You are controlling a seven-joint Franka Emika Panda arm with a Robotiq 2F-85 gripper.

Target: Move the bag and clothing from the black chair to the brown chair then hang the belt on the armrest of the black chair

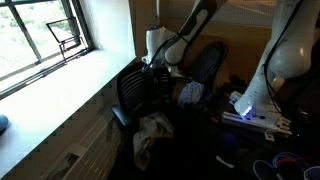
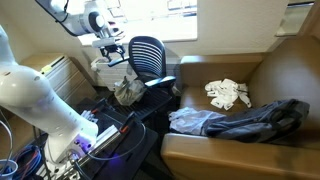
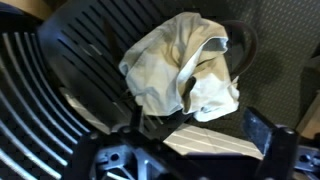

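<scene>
Our fingers (image 3: 268, 140) stand spread wide and empty, hovering over the cream cloth (image 3: 180, 75) heaped on the black chair (image 3: 70, 90). We cannot tell whether it is bag or clothing. Well apart, in an exterior view, the brown chair (image 2: 275, 65) carries a white cloth (image 2: 228, 93) and a dark garment (image 2: 255, 118).

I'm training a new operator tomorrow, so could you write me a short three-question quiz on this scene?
1. True or false: the hand is shut on the beige bag lying on the black chair.
2. Where does the white cloth lie? A) windowsill B) brown chair C) floor
3. Fill in: the dark clothing lies on the ____ chair.
Key: 1 false, the hand is open; 2 B; 3 brown.
</scene>
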